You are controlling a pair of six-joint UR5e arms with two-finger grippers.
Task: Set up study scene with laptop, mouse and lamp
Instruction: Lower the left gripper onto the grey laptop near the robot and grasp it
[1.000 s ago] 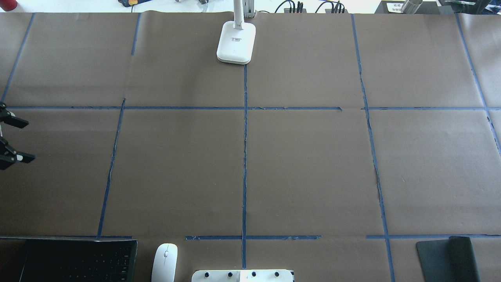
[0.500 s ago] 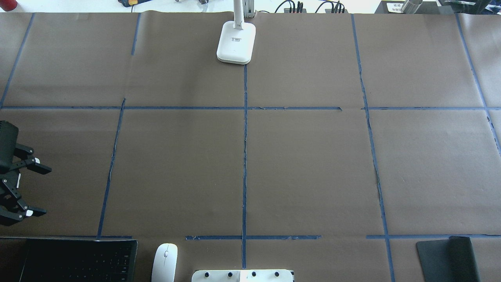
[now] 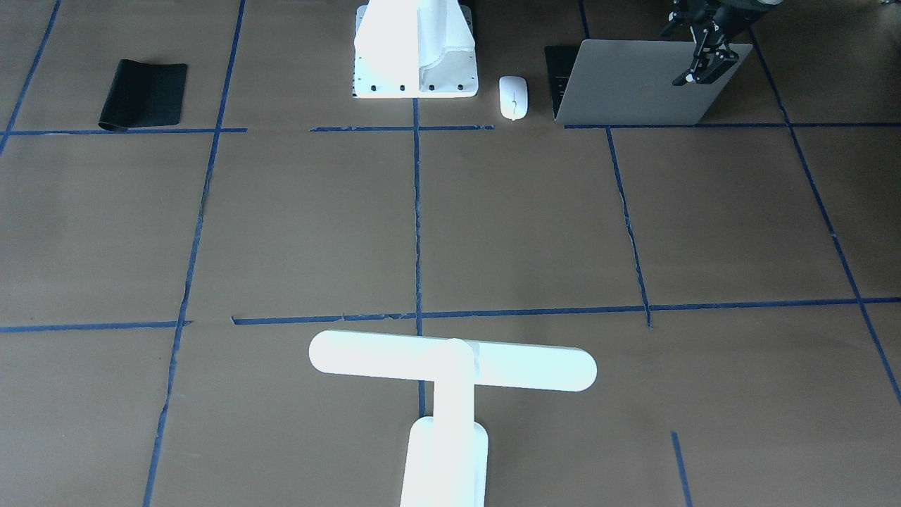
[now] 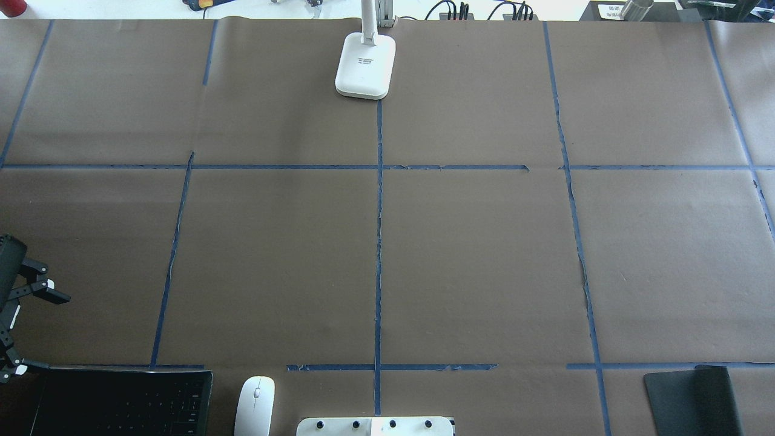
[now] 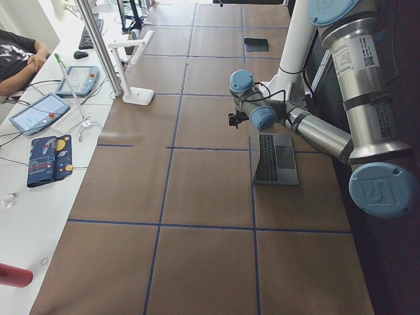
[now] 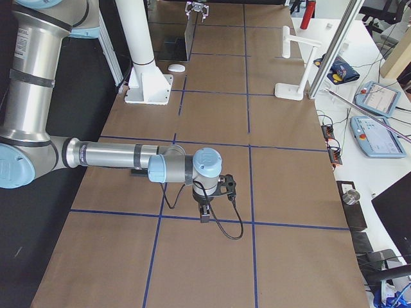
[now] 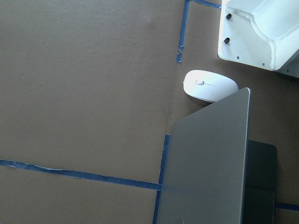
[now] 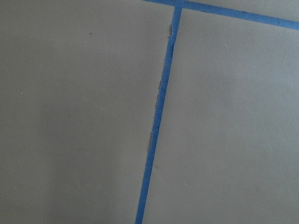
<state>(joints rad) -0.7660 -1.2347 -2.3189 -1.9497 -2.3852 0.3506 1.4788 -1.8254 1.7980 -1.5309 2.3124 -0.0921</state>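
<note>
We saw the left claw (image 4: 52,332) with its jaws spread wide and nothing between them, at the table's (image 4: 484,260) left edge just beyond the raised lid of the laptop (image 3: 633,88). We could not tell whether it touched the lid. The laptop stood open on the robot's near left, keys facing the robot. The mouse (image 3: 513,97) lay just beside it, between it and the white pedestal (image 3: 415,53). The lamp (image 3: 450,362) stood at the far edge, on the centre line. A black mat (image 3: 144,91) lay near right. The right claw (image 6: 205,215) hung low over bare table on the right; its jaws stood wide open.
</note>
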